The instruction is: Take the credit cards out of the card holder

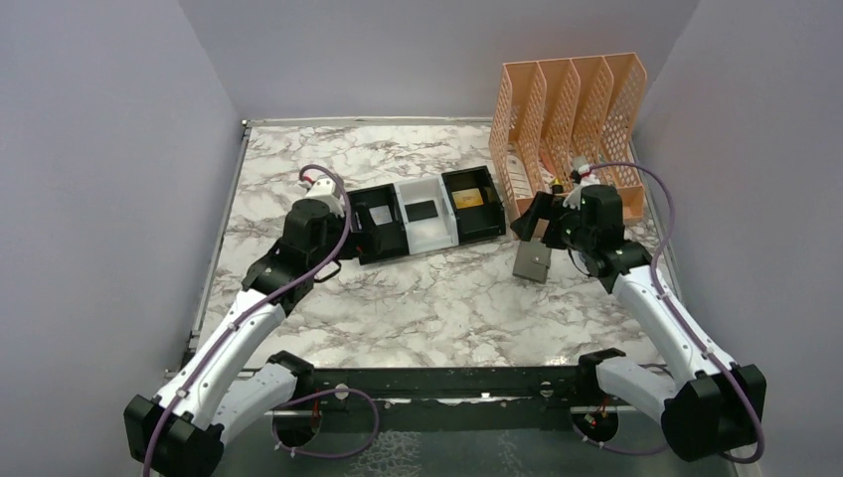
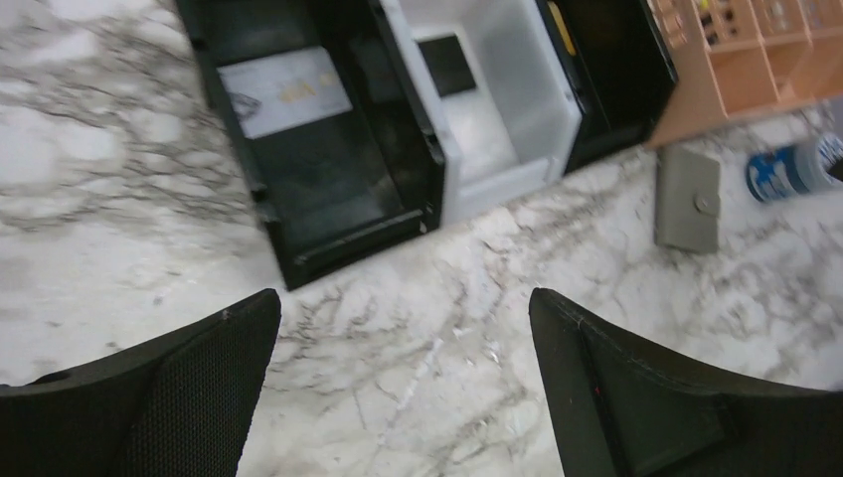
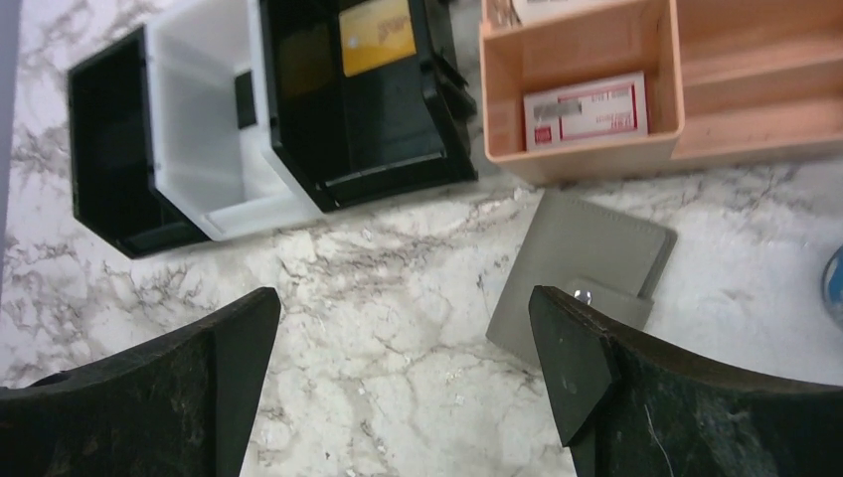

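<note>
The grey card holder lies folded on the marble, its snap strap fastened, just in front of the peach rack. My right gripper hovers over it, open; in the right wrist view the card holder sits by the right fingertip, outside the gap of the gripper. A gold-yellow credit card lies in the tray's right black compartment. My left gripper is open above bare marble in front of the tray's left end, with the card holder far to its right.
The black-white-black tray also holds a white card in its left compartment and a black card in the white one. The peach mesh rack holds a red-and-white box. A blue-and-white object lies right of the holder.
</note>
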Action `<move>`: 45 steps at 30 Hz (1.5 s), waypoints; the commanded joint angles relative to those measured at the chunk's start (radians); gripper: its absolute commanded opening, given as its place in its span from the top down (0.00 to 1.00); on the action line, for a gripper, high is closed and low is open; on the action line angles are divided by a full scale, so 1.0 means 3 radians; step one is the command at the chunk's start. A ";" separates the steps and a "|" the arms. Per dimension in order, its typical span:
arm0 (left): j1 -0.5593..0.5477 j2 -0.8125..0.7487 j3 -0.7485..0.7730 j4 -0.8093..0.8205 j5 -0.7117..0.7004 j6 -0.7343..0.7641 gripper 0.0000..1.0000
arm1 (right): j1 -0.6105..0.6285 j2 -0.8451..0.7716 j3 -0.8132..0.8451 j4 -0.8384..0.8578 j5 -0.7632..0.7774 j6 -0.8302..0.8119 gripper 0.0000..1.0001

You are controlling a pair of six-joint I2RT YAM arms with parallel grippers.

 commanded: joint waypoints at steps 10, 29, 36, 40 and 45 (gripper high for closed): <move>-0.0963 0.0636 0.0083 0.0321 0.0972 -0.0112 0.01 | -0.0052 0.0602 -0.0012 -0.0535 0.0546 0.0542 0.02; -0.1280 0.0677 -0.0118 0.0639 0.0487 -0.0317 0.01 | -0.0057 0.1607 0.0170 -0.0394 0.1428 0.0333 0.13; -0.1278 0.0589 -0.0190 0.0651 0.0379 -0.0340 0.01 | -0.0057 0.1852 0.0179 -0.0295 0.0876 0.0192 0.28; -0.1280 0.0526 -0.0280 0.0652 0.0325 -0.0381 0.01 | -0.0053 0.1635 -0.0108 -0.0074 0.0415 0.0073 0.40; -0.1279 0.0461 -0.0370 0.0677 0.0222 -0.0419 0.01 | -0.0033 0.1362 -0.0349 -0.0025 -0.0060 0.0052 0.46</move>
